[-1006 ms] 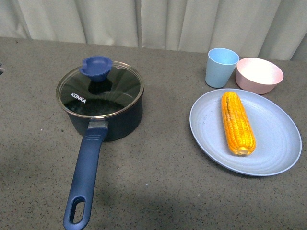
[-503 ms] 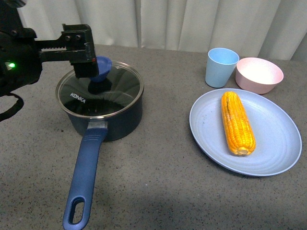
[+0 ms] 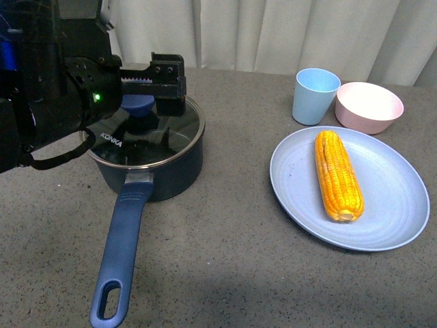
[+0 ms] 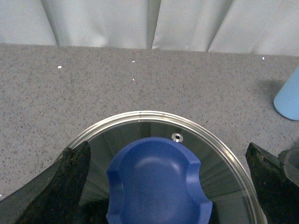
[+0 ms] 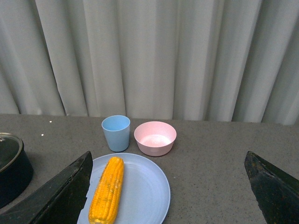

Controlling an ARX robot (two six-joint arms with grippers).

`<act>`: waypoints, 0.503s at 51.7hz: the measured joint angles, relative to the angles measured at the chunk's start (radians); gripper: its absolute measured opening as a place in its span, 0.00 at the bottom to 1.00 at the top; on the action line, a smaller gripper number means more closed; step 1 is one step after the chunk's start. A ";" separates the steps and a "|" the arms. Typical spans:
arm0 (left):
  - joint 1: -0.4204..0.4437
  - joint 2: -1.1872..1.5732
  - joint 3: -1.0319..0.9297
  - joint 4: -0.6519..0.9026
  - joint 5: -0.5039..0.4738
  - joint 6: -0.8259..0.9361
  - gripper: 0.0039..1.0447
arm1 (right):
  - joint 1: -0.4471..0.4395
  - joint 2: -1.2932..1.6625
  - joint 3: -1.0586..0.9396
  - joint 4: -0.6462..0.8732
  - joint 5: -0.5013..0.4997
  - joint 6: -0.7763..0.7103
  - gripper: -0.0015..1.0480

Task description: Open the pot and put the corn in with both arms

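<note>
The dark navy pot (image 3: 153,167) stands left of centre, its long blue handle (image 3: 121,249) pointing toward me. A glass lid (image 3: 179,133) with a blue knob (image 3: 138,106) covers it. My left gripper (image 3: 142,96) hovers open just above the lid (image 4: 224,161), its fingers (image 4: 70,186) wide on either side of the knob (image 4: 156,182) without touching it. The corn (image 3: 338,174) lies lengthwise on a light blue plate (image 3: 389,212) at the right. My right gripper (image 5: 168,193) is open in the air, and the corn (image 5: 107,191) shows near one of its fingers. That gripper is out of the front view.
A light blue cup (image 3: 315,96) and a pink bowl (image 3: 369,107) stand close behind the plate. White curtains hang along the table's far edge. The bulky left arm (image 3: 48,89) hides the table's back left part.
My left arm came in from the left and moved right over the pot; its open gripper now straddles the lid's knob. Pot, corn and dishes have not moved.
</note>
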 joint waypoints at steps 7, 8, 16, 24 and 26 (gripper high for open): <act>-0.006 0.026 0.009 0.000 -0.002 0.000 0.94 | 0.000 0.000 0.000 0.000 0.000 0.000 0.91; -0.006 0.029 0.011 0.000 -0.002 0.002 0.94 | 0.000 0.000 0.000 0.000 0.000 0.000 0.91; -0.009 0.044 0.018 0.000 0.003 0.002 0.94 | 0.000 0.000 0.000 0.000 0.000 0.000 0.91; -0.009 0.058 0.024 0.000 0.004 0.002 0.94 | 0.000 0.000 0.000 0.000 0.000 0.000 0.91; -0.009 0.058 0.026 0.000 0.004 0.002 0.94 | 0.000 0.000 0.000 0.000 0.000 0.000 0.91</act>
